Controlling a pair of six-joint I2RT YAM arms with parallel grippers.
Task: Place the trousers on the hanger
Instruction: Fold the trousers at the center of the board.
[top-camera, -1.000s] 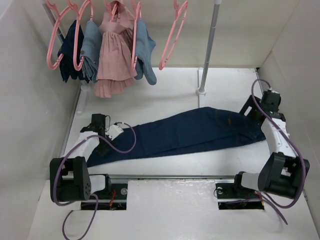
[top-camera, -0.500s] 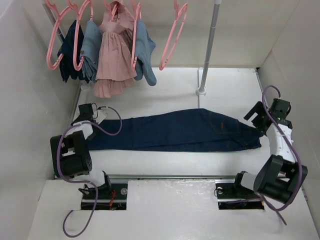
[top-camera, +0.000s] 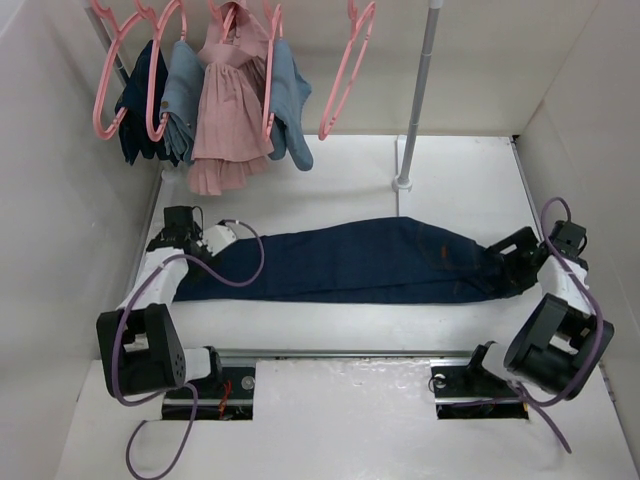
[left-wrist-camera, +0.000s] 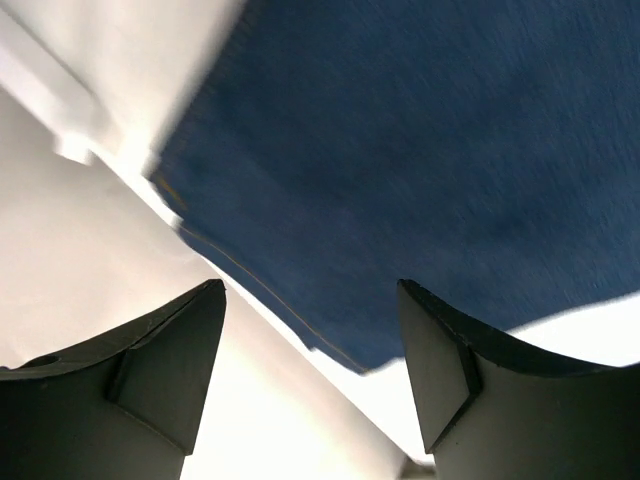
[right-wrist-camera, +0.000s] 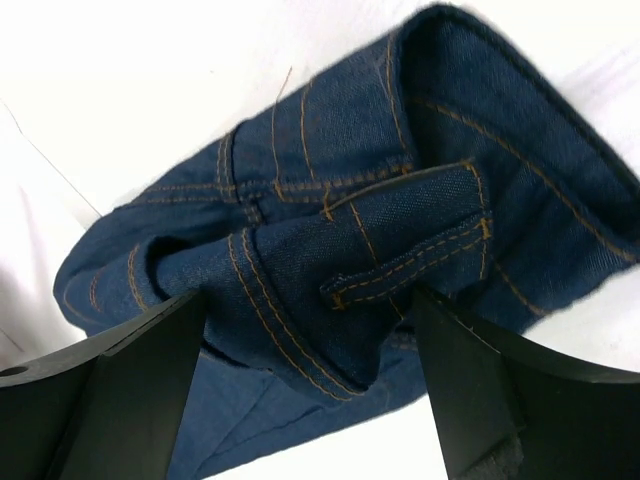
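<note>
Right claw (right-wrist-camera: 310, 295) astride trousers (right-wrist-camera: 350, 230), white table (top-camera: 330, 190)

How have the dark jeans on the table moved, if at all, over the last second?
Yes. The trousers pivoted: their left leg end swung back, away from the near rail, toward the back wall; the waist end barely shifted.

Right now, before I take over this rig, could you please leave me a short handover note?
Left tool: open, at the leg hem, gripping nothing.
Right tool: open, at the waistband end, not clamped.
Trousers: lying flat and stretched out across the table.
Hanger: empty pink one hanging at the back, untouched.
Done: trousers laid out straight.
Left: grasp them and drape them over the hanger.
</note>
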